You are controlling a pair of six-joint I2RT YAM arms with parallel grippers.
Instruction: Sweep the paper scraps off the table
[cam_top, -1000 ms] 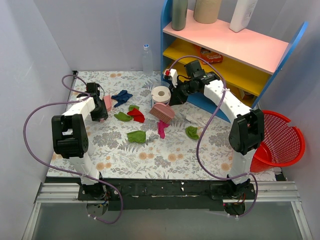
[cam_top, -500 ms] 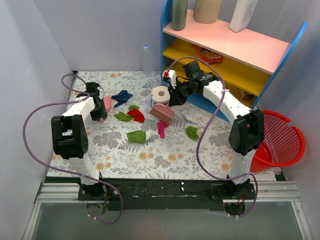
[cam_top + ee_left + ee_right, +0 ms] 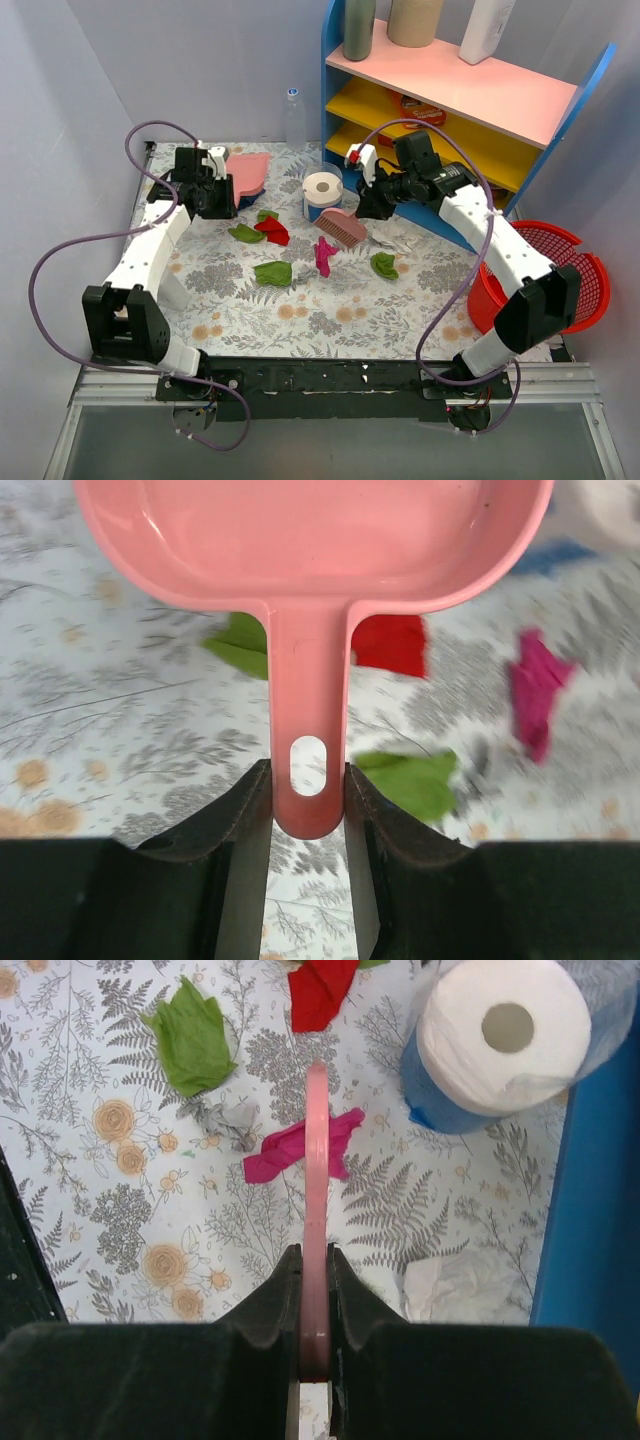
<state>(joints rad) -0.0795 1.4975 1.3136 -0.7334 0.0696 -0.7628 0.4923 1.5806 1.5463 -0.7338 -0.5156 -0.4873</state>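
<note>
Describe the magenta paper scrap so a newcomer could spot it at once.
Find the blue shelf at the far right, then the white paper roll standing at its foot. On the near side of the pink brush beside that roll lies the magenta scrap: long and narrow, the only magenta piece, flanked by green scraps.
</note>
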